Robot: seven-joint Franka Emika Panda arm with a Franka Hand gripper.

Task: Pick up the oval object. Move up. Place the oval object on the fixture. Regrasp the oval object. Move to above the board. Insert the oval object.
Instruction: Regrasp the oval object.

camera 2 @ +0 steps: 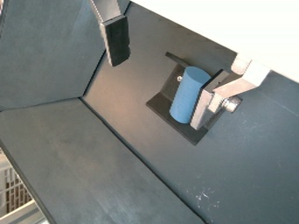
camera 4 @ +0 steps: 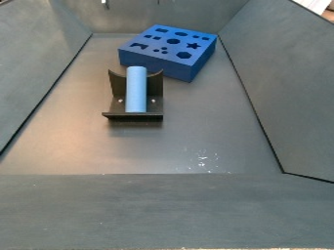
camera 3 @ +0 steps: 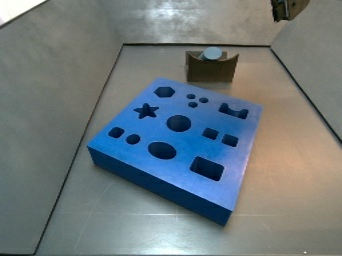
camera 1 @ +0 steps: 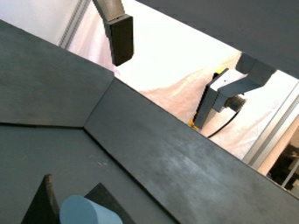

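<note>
Wrist view, floor: the gripper (camera 1: 176,66) is hanging above the dark tray floor (camera 1: 176,166); one dark pad (camera 1: 121,39) is showing on the one side and the silver finger with its mount (camera 1: 239,87) on the other; nothing is sitting between them, so the jaws are standing spread and empty; a light blue rounded end of the oval object (camera 1: 84,210) is peeking in at the frame edge, resting in the fixture (camera 1: 41,206).

Wrist view, peg: the gripper (camera 2: 163,61) is hovering with its fingers well apart; the oval object (camera 2: 187,96) is lying lengthwise in the fixture (camera 2: 167,83), just beside the silver finger (camera 2: 216,98); whether that finger is touching it I cannot tell.

Side view, far: the board (camera 3: 174,145) is lying in the middle of the floor; the fixture (camera 3: 211,68) is standing beyond it at the far wall, the oval object (camera 3: 211,54) showing its end in the notch; only a scrap of the gripper (camera 3: 283,9) is entering at the far right corner.

Side view, near: the oval object (camera 4: 135,88) is resting along the fixture (camera 4: 133,109) left of centre; the board (camera 4: 174,49) is sitting far behind it; the gripper is just showing its fingertips at the top edge.

Handling: the peg is looking small, rigid and light, with a smooth skin that is likely slippery; pinching its flatter long sides around mid-length seems the surest hold for the regrasp.
</note>
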